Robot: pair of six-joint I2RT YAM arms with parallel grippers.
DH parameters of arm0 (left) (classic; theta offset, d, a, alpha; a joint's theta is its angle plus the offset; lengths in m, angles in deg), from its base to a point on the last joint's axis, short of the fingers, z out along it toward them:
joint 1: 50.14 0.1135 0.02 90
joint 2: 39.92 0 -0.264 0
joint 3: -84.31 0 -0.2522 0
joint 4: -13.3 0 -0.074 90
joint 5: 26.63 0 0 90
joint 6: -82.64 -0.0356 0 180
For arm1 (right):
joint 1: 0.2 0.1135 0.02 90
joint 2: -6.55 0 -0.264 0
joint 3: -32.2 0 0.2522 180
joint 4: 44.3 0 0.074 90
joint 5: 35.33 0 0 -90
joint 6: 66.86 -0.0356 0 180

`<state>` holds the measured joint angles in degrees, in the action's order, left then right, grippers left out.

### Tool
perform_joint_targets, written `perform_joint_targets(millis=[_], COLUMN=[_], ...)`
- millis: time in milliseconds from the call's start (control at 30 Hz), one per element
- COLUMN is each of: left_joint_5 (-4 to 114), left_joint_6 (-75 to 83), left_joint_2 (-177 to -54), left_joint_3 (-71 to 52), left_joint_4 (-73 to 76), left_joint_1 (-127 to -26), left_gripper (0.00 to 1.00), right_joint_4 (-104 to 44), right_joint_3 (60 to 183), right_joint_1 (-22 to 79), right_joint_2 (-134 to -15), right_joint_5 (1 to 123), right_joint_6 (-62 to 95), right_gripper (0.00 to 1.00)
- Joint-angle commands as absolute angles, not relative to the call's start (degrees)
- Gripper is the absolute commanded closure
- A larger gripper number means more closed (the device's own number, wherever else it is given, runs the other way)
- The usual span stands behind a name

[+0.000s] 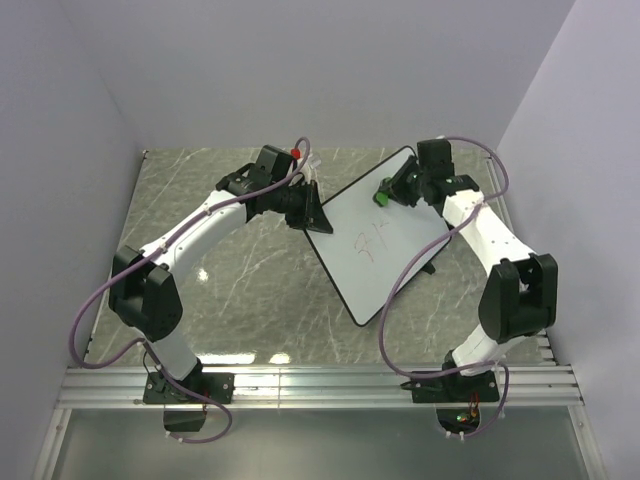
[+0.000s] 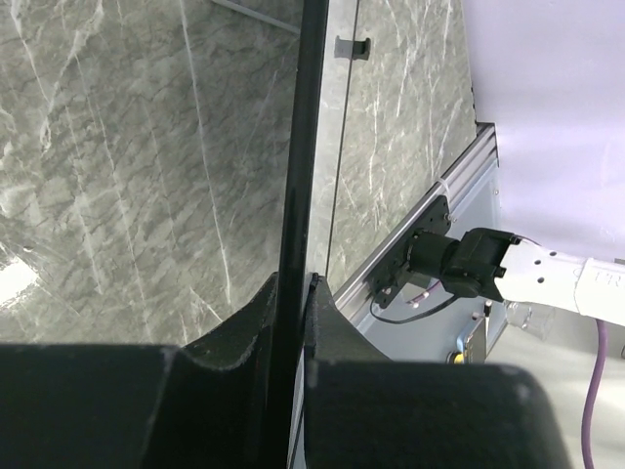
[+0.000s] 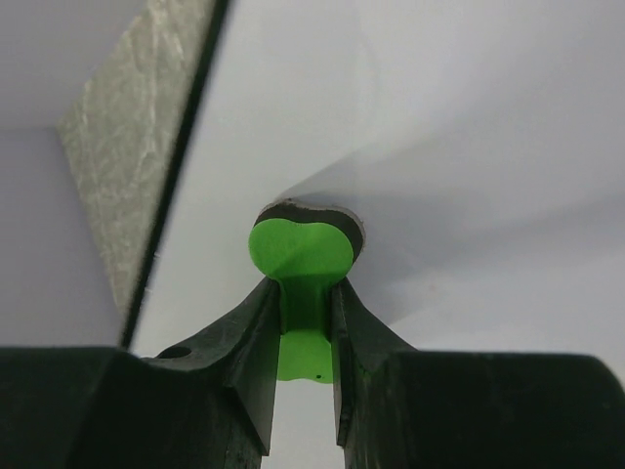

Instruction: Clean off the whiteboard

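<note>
The eraser [image 1: 381,197] is held at the whiteboard's [image 1: 375,255] far end.

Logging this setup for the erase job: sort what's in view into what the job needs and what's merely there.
Part of the job: whiteboard with red scribbles; green eraser in the right gripper; left gripper clamping the board's rim.

Merely there: marble table; purple cables; metal rail; small red-tipped item, unidentifiable.

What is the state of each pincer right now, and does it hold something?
Left pincer: closed, gripping the rim of the whiteboard.
Right pincer: closed, holding the green eraser.
</note>
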<state>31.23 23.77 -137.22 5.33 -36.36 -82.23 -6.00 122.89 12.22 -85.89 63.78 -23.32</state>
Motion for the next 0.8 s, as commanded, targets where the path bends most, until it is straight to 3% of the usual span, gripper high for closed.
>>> perform_joint_targets(millis=[0,267,533,767], left_joint_5=[45.4,45.6,45.9,45.9], left_joint_6=[14.6,15.2,15.6,15.6], left_joint_2=[-140.8,-140.6,-141.7,-142.2], left_joint_3=[4.5,4.0,5.5,6.3], left_joint_4=[-42.8,-42.5,-42.4,-42.5], left_joint_1=[-85.3,-85.4,-85.4,-85.4], left_gripper=[1.0,1.0,1.0,1.0], right_joint_4=[-7.9,-7.9,-9.7,-7.9], right_joint_3=[126.4,119.4,96.0,101.3], right_joint_1=[14.7,14.9,15.4,14.1], right_joint_2=[-91.8,-87.6,-70.5,-74.6], right_joint_5=[68.5,71.6,72.7,72.5], right_joint_6=[-23.6,-22.7,-23.0,-21.2], right_gripper=[1.0,1.0,1.0,1.0])
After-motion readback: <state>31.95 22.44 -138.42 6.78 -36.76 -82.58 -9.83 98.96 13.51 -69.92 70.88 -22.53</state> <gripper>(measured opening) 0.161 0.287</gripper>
